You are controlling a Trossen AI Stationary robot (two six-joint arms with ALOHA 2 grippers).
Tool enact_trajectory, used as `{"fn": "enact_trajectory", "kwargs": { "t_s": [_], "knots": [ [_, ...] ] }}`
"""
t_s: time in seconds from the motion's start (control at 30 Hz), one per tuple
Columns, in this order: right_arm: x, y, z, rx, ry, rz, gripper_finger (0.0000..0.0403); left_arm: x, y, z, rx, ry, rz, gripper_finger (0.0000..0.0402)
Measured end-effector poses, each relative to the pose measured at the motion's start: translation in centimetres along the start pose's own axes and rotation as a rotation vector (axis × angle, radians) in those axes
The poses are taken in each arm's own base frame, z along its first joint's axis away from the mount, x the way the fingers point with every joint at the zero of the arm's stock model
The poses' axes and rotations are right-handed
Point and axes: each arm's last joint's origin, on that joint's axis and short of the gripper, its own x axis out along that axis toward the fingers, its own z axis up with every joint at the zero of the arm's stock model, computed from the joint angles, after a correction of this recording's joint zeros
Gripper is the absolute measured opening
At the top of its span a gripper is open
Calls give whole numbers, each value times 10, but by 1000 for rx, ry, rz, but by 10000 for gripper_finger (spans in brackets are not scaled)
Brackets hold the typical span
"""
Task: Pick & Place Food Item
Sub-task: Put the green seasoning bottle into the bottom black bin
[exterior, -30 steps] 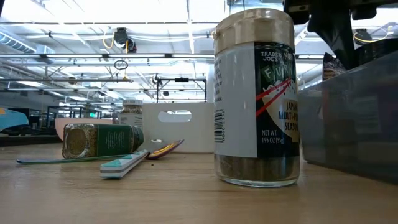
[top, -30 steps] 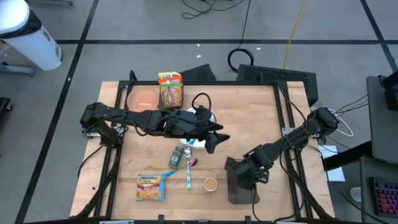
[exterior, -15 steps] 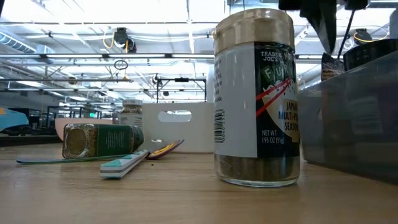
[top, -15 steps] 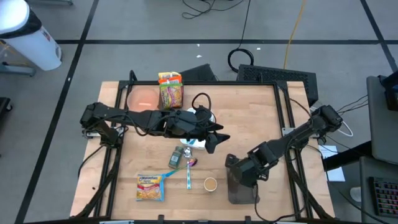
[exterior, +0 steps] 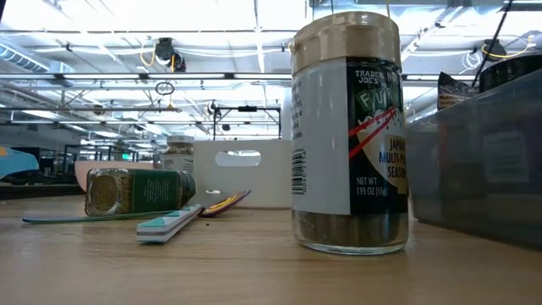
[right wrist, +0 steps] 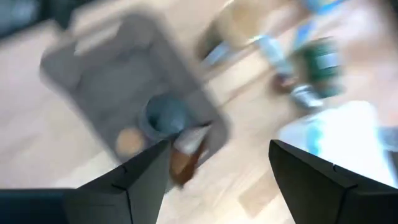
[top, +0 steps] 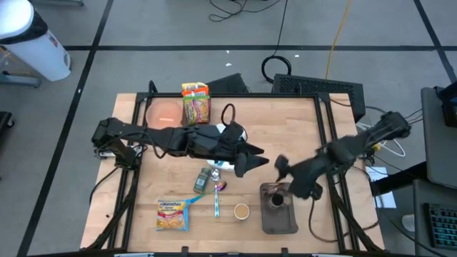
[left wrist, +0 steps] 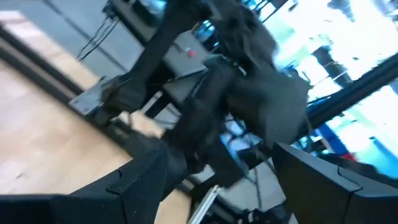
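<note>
A grey bin (top: pixel 280 220) stands near the table's front edge, right of centre, and a small dark round-topped item (top: pixel 275 200) lies in it, seen also in the right wrist view as a dark round-topped item (right wrist: pixel 165 117). My right gripper (top: pixel 280 165) hangs open above and behind the bin and touches nothing. Its fingers in the right wrist view frame my right gripper (right wrist: pixel 217 152) with nothing between them. My left gripper (top: pixel 251 158) is open over the table's middle and points toward the right arm. An upright seasoning jar (top: pixel 241 211) stands left of the bin.
A green jar (top: pixel 202 182) lies on its side beside a teal utensil (top: pixel 216 201). A noodle packet (top: pixel 171 214) lies at the front left. Snack bags (top: pixel 195 103) and a pink plate (top: pixel 164 112) sit at the far edge. A white dish (top: pixel 225 163) is under the left arm.
My right gripper has risen from the grey bin and drawn back toward the table's right and far edges, leaving the low view. The dark item now shows lying in the bin. My left gripper has stayed over the table's middle.
</note>
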Motion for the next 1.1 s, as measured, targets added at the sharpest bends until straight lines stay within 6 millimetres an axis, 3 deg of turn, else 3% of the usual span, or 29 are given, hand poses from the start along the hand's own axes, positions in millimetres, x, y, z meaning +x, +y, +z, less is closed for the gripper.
{"fn": "enact_trajectory", "kwargs": {
  "t_s": [0.2, 0.37, 0.5, 0.63, 0.83, 1.1],
  "knots": [
    [-60, -16, -7, 231, -336, -232, 265, -19, -20, 5, 47, -34, -69, 294],
    [-91, -30, -13, 400, -533, -369, 262, -62, -49, 21, 173, -173, -67, 294],
    [-98, -39, -20, 526, -584, -414, 252, -104, -71, 30, 303, -290, -25, 294],
    [-99, -47, -27, 624, -583, -439, 235, -131, -80, 27, 383, -320, 105, 294],
    [-109, -61, -31, 765, -669, -566, 201, -152, -76, 14, 423, -239, 263, 294],
    [-127, -77, -30, 765, -817, -800, 173, -186, -76, 4, 485, -194, 348, 294]
  ]
}}
